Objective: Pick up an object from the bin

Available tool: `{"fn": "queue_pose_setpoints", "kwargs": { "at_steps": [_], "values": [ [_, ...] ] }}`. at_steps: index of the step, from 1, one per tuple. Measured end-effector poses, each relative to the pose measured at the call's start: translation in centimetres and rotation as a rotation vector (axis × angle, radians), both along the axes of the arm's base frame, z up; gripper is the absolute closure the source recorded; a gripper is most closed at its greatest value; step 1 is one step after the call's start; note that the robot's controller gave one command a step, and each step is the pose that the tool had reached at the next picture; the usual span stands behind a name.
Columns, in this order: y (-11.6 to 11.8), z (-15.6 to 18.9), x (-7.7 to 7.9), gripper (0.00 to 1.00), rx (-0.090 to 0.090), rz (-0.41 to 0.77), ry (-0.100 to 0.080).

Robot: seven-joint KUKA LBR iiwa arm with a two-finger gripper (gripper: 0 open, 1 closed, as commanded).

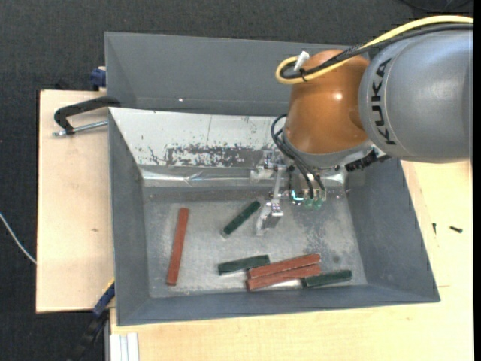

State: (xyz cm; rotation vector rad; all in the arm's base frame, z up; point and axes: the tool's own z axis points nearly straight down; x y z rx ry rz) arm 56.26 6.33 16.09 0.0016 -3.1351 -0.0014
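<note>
Here, near the middle of the bin floor lies a short dark green stick (240,219), flat on the metal. Its long axis runs on a slant, with one end pointing toward the lower left and the other toward the upper right. The gripper (268,218) hangs just beside that upper right end, pointing down into the bin; whether it touches the stick cannot be told, nor whether it is open or closed, and nothing can be seen held in it. Below the slanted stick, nearer the front wall, a second dark green stick (243,265) lies almost level, its long axis running left to right. Just to its right is a pair of red-brown sticks (285,266), side by side and touching, both tilted slightly up toward the right. A third dark green stick (328,278) lies at the right end of that pair, also nearly level. Well apart from these, on the left of the floor, a long red stick (177,245) lies close to upright in the view, leaning a little to the right at its top. The grey metal bin (128,224) has sloping walls, and its back wall is scratched. Above the gripper sits a rounded orange cover (327,111) on the wrist, joined to the thick grey arm (421,89) that enters from the right.
</note>
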Motion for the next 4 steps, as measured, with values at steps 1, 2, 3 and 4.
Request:
{"fn": "queue_pose_setpoints", "kwargs": {
  "at_steps": [1,2,3,4],
  "values": [
    [0.0,0.4,0.2,0.0,0.0,-0.001,-0.008],
    [-1.1,-7.3,4.0,1.0,0.002,-0.066,0.001],
    [-1.0,-7.3,4.1,1.0,0.004,-0.067,-0.007],
    [-0.8,-7.1,3.7,1.0,0.004,-0.068,-0.022]
  ]
}}
